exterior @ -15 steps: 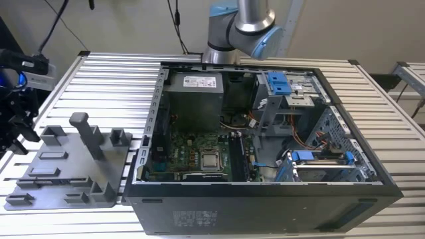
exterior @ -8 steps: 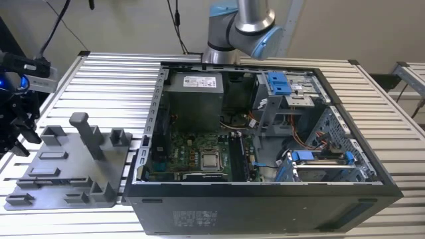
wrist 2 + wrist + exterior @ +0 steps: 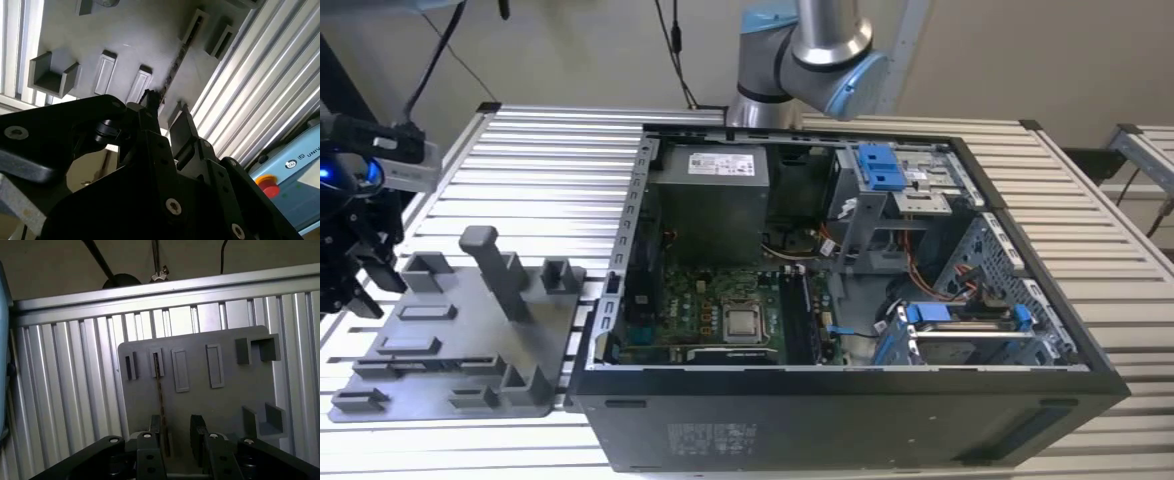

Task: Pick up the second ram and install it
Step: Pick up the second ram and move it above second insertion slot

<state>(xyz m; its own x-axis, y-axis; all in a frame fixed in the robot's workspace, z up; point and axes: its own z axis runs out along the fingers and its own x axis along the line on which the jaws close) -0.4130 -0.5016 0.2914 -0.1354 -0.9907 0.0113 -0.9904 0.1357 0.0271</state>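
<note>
Exterior view: a slatted metal bench [image 3: 547, 150] carries an open computer case [image 3: 854, 420] and, close beside it at the exterior view's left, a grey holder tray [image 3: 447, 322] with raised slots.

First wrist view: the claw [image 3: 179, 429] hangs over the near edge of the tray, its two fingers [image 3: 198, 436] parted with a clear gap between them and nothing clamped.

The second ram [image 3: 159, 390] stands on edge in a slot of the tray. It is a thin dark strip whose long axis runs straight away from the claw, from beside the fingers towards the far side of the tray.

The gap between the fingers opens across that axis, so the fingers face the strip's two flat sides. The near end of the strip does not lie in the middle of the gap but close beside one finger. Whether it touches that finger cannot be told.

Second wrist view: the same line-up appears, with the strip's end just beyond one fingertip. By this reading the ram is in its holder and not yet gripped.
</note>
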